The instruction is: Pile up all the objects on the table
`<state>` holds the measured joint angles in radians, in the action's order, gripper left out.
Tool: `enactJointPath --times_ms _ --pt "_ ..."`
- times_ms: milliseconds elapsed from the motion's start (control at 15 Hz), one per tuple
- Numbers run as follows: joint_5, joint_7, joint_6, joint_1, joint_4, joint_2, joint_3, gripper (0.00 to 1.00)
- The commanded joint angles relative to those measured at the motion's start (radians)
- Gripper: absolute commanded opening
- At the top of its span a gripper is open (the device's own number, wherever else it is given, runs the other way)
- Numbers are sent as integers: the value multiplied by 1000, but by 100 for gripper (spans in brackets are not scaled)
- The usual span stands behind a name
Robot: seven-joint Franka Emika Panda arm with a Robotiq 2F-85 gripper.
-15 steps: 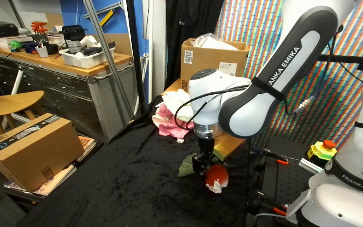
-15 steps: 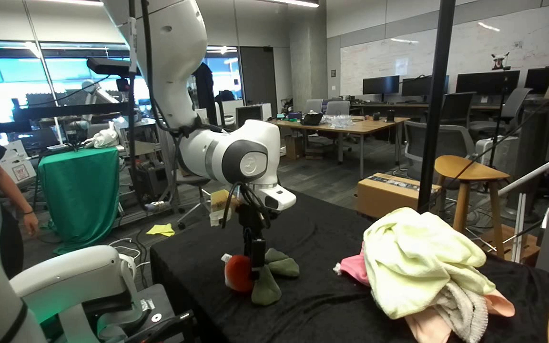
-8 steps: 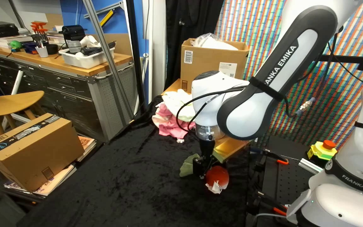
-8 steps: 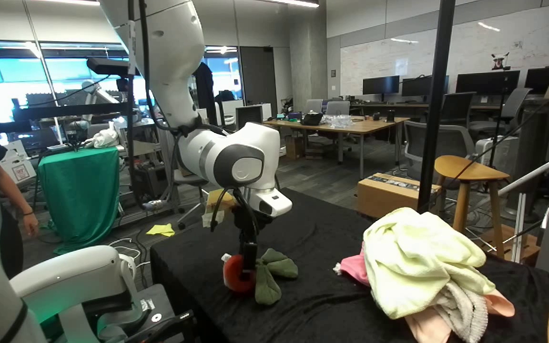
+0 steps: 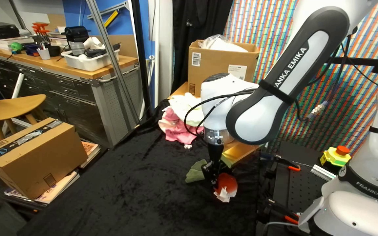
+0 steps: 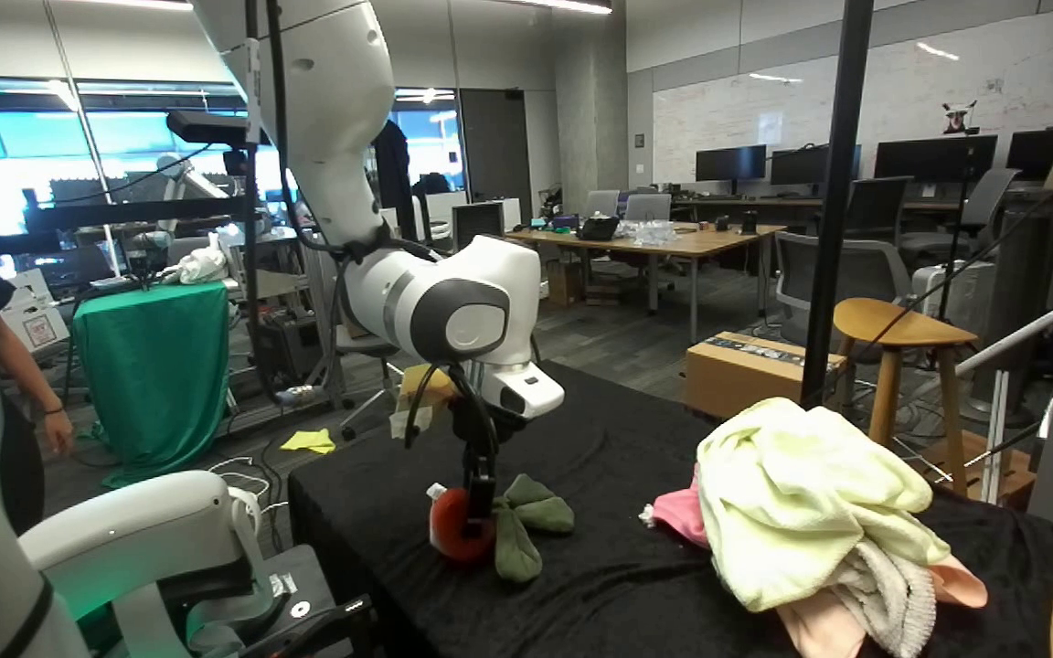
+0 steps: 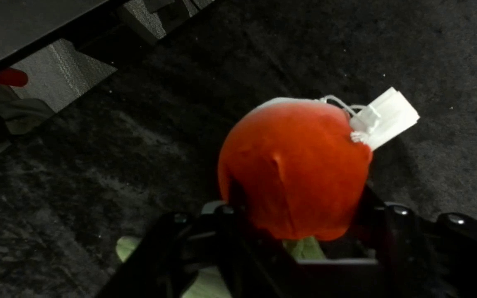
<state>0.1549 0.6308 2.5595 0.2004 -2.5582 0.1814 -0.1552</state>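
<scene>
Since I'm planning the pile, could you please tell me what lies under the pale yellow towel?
Pink fabric, grey fabric and peach fabric show from under the pale yellow towel in an exterior view. Anything else beneath it is covered, so I cannot tell.

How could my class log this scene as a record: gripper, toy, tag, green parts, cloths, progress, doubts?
Gripper: closing on the red toy
White tag: attached to the red toy
Green leaf-shaped parts: next to the red toy; join not clearly visible
Yellow-green cloth: heaped over pink cloth and grey cloth
Progress: cloths heaped; red toy apart from them
Unclear: whether the green parts are joined to the red toy
</scene>
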Motion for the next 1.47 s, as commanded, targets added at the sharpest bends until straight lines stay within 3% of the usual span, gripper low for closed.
enactJointPath --times_ms 0,200,333,667,1067,1400 --pt "18 -17 28 2 -13 -11 7 31" --pt "15 -17 22 0 -12 -23 10 10" --pt "-3 -5 18 2 -18 -47 17 7" --pt "-175 113 7 -2 -42 -164 73 10" --pt "-416 238 -23 -106 33 -269 110 9" --pt "-451 151 -101 -182 203 -239 116 10"
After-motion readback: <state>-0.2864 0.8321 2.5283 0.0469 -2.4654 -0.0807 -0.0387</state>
